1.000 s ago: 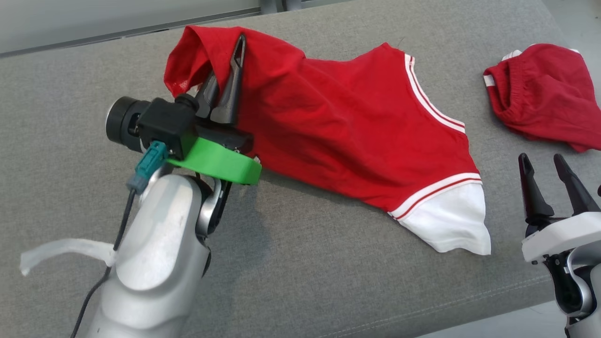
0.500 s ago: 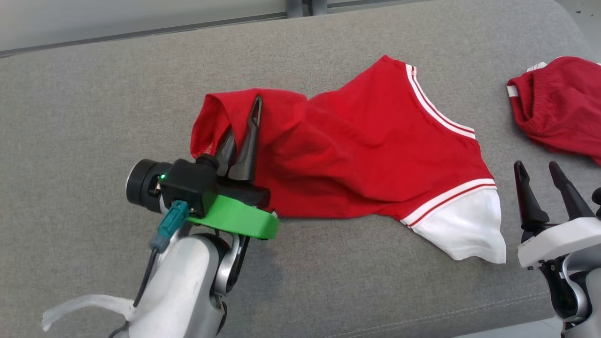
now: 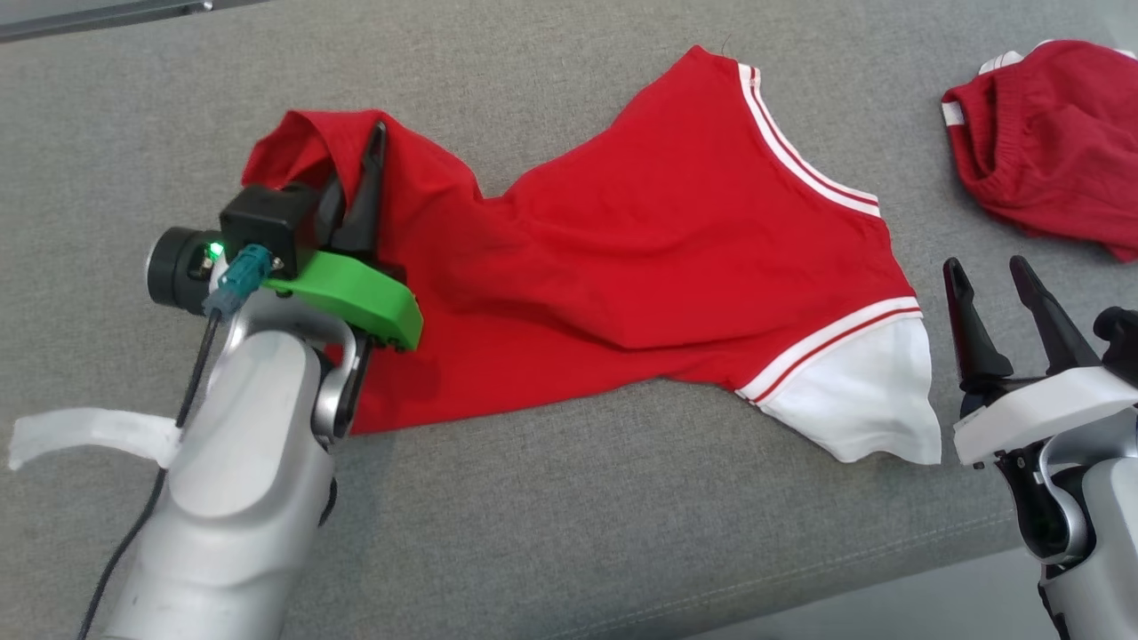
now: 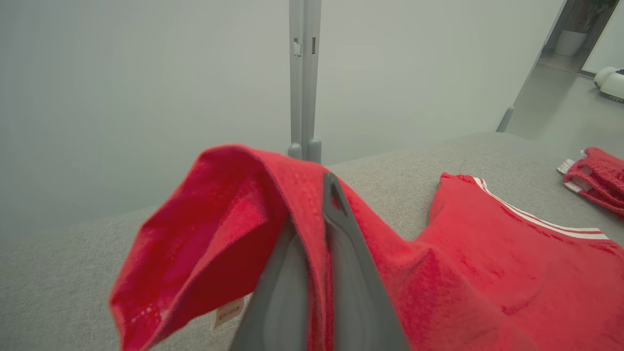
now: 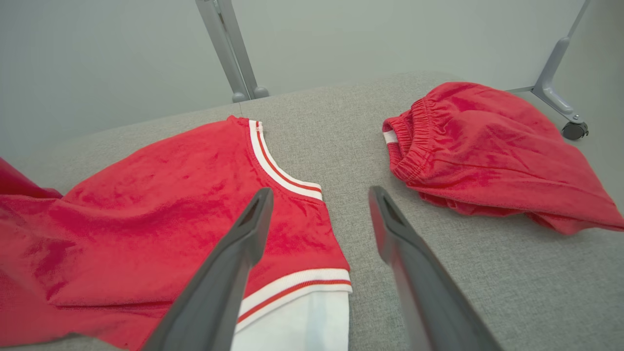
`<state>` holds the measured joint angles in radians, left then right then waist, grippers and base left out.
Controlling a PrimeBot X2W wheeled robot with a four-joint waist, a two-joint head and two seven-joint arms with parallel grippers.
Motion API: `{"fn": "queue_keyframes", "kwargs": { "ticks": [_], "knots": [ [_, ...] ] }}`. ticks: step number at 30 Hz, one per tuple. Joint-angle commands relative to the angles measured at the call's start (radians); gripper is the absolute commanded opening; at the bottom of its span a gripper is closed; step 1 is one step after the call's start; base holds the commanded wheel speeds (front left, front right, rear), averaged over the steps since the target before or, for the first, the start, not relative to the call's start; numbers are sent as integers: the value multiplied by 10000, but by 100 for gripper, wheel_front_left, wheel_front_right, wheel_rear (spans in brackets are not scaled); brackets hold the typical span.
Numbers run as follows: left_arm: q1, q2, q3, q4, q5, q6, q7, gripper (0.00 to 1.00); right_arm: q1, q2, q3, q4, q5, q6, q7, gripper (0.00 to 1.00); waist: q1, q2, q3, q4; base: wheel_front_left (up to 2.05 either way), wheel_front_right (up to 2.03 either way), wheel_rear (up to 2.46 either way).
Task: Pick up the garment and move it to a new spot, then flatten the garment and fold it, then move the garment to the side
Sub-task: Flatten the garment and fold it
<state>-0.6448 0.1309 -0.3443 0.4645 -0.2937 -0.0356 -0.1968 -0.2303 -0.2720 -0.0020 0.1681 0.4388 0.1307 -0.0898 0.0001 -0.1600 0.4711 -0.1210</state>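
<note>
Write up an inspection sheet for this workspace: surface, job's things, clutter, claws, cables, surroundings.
Surface: grey fabric pad, with a seam near the front edge.
Job's things: red shirt with striped trim and a white section, rumpled, one edge raised off the pad.
Clutter: second red garment, bunched, lying apart from the shirt on the right.
Claws: left claw shut on the shirt's raised edge; right claw open, holding nothing, beside the white section.
Cables: teal plug and black cable run down the left forearm, off the cloth.
Surroundings: pale wall panel, grey metal post, wheeled frame leg.
</note>
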Motion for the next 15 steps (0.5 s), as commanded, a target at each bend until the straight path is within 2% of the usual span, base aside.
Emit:
{"fn": "queue_keyframes", "kwargs": {
  "ticks": [1,10,15],
  "knots": [
    [-401,108,74,326,51,-89,-123,0,-140,-48,61,62,100,1,-101,100,-1,0,374,-331,0,0,0],
    [-2274,405,-34,3001,291,-481,-546,0,-659,-67,467,401,197,1,-365,100,-1,0,898,-818,0,0,0],
    [-2824,399,-63,3752,359,-576,-658,0,-783,-82,588,546,260,1,-470,100,-1,0,1043,-913,0,0,0]
  ]
}}
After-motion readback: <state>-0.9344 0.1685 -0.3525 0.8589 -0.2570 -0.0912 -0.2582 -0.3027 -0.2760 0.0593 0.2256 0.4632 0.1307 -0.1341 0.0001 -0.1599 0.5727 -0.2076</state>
